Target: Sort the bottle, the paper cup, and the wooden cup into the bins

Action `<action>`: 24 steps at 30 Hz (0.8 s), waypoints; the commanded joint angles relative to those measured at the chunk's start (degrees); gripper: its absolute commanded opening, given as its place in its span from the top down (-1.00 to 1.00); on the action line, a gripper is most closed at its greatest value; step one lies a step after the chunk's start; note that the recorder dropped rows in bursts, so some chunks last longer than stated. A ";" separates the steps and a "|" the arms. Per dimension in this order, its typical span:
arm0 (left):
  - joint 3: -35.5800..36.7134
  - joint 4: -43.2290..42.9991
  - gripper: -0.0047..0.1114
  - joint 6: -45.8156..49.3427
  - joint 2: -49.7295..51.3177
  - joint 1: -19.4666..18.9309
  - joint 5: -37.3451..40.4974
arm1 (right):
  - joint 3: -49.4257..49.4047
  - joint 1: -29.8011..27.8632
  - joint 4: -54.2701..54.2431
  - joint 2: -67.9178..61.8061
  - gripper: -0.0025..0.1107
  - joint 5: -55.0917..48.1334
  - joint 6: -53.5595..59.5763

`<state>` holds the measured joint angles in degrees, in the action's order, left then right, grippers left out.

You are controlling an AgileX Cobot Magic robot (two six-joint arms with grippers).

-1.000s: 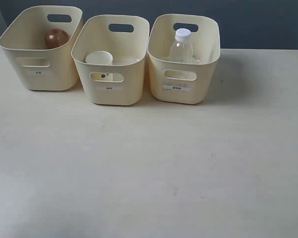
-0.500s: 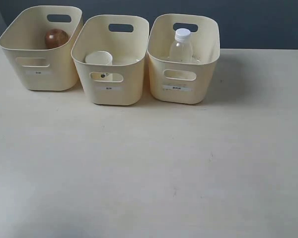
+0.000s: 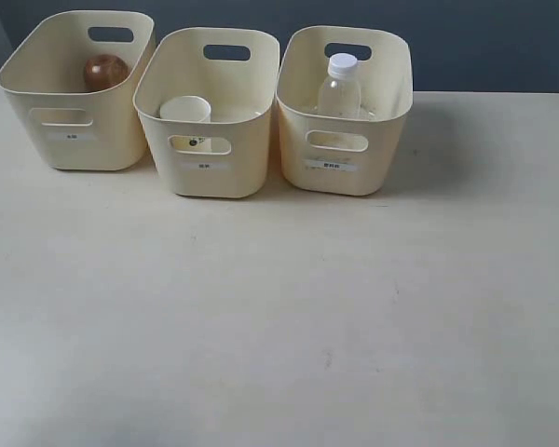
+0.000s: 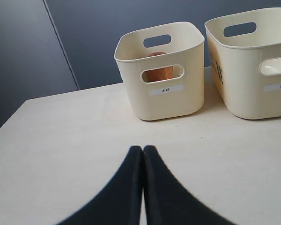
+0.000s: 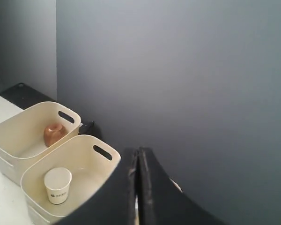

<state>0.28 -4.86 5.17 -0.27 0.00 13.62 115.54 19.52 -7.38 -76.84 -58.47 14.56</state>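
Left gripper (image 4: 142, 152) is sitting low over the pale table (image 3: 279, 317), fingers pressed together, nothing between them, not touching any object. Right gripper (image 5: 137, 154) is hanging higher up, fingers likewise together and empty, facing the grey wall (image 5: 187, 70). Neither arm is showing in the exterior view. Front of the table is lying bare in front of the bins. Further back, three cream bins are standing in a row, sides nearly touching. Left bin (image 3: 37, 93) is holding the wooden cup (image 3: 105, 72), sitting toward the back wall; from the left wrist it's showing through the handle cutout (image 4: 162, 73). Middle bin (image 3: 219, 177) is holding the paper cup (image 3: 185, 110), upright, mouth up, near the front left corner; the dark mark is showing through the front cutout. Right bin (image 3: 391, 102) is holding the bottle (image 3: 340, 88), upright, white cap on, standing clear of the rim. Each bin is carrying a small front label, text too small to read. Dark grey wall is running behind everything.
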 commanded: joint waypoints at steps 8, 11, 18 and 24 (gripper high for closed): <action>-0.28 0.24 0.92 -0.07 0.27 0.23 -0.31 | -68.75 -10.53 -2.74 21.92 0.97 55.58 0.68; -0.28 0.24 0.92 -0.07 0.27 0.23 -0.31 | -84.25 -13.26 -5.88 27.45 0.97 69.74 0.26; -0.28 0.24 0.92 -0.07 0.27 0.23 -0.31 | -105.37 -18.25 -4.71 39.85 0.97 84.71 -2.18; -0.28 0.24 0.92 -0.07 0.27 0.23 -0.31 | -107.33 -21.54 -4.59 48.58 0.97 75.09 -2.54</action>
<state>0.28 -4.86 5.17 -0.27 0.00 13.62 8.53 -0.63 -12.66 -31.88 20.44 12.29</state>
